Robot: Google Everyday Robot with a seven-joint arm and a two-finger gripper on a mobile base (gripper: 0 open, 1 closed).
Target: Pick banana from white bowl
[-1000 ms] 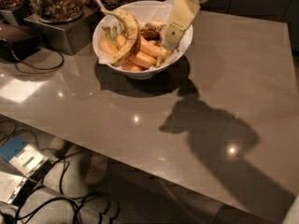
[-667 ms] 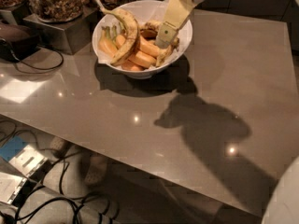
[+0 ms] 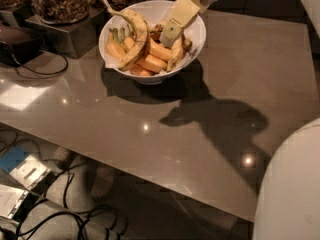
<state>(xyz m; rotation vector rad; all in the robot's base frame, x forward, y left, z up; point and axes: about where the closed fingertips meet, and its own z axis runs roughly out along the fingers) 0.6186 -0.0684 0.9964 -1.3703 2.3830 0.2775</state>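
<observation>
The white bowl (image 3: 149, 78) stands at the far middle of the brown table and holds several bananas. The overripe mottled banana (image 3: 176, 53) lies against the bowl's right side, partly hidden. A long arched yellow banana (image 3: 134, 36) with a long stem lies across the left, and smooth orange-yellow bananas (image 3: 152, 51) fill the middle. My cream-coloured gripper (image 3: 167, 39) reaches down from the top right into the bowl, its tip just above and left of the mottled banana.
A glass jar of nuts (image 3: 60, 1) on a grey box stands left of the bowl. A black device (image 3: 15, 36) with a cable lies at the far left. My white body (image 3: 290, 194) fills the lower right. Cables and boxes lie on the floor below the table's near edge.
My gripper has moved left and a little lower over the bowl, closer to the bananas. My white body shows larger at the lower right.
</observation>
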